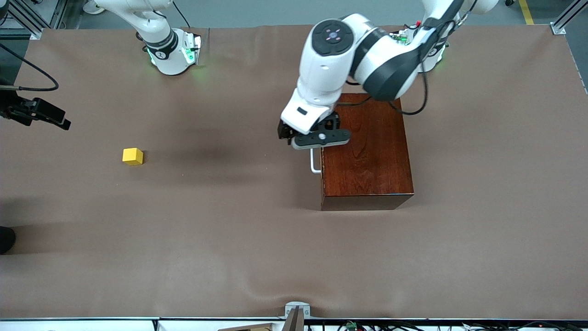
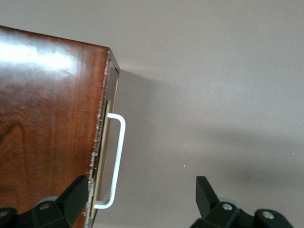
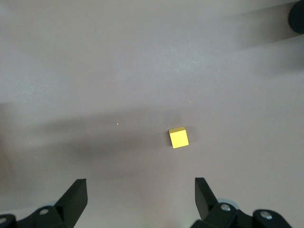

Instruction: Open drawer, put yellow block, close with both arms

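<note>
My jaws on both grippers stand spread wide, nothing between them. Left gripper (image 1: 308, 140) hangs over the drawer's handle (image 1: 314, 164) at the front of the mahogany box (image 1: 367, 151), fingers (image 2: 76, 194) straddling the handle end; in my left wrist view one finger is over the box top edge, the other over bare table, neither touching the bar as far as I can tell. Drawer (image 2: 102, 156) sits shut, flush in the box, only its white U-shaped bar sticking out toward the right arm's end of the table. Right gripper (image 3: 141, 197) is up in the air over the right arm's end of the table, fingers (image 3: 205, 194) parted, waiting; in the front view it shows only at the edge (image 1: 39, 115). Yellow block (image 1: 132, 156) lies on the brown table cover (image 1: 229, 239), well apart from the box, toward the right arm's end. In my right wrist view the block (image 3: 178, 137) sits alone on the cover, below and ahead of my fingers, untouched.
</note>
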